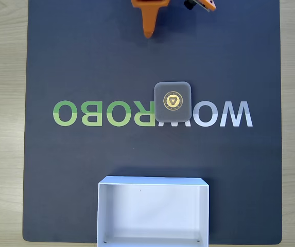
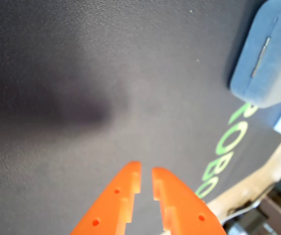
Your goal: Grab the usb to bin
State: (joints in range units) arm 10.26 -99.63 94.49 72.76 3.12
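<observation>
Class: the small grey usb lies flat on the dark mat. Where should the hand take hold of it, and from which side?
Come down from above and pinch two opposite straight edges of the usb. It lies flat, thick and rounded-square, with bare mat all round it, so probably only its edges offer purchase. The hand is nearly closed; open it first.

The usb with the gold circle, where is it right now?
In the fixed view the usb lies flat on the dark mat, covering the white lettering, above the bin.
</observation>
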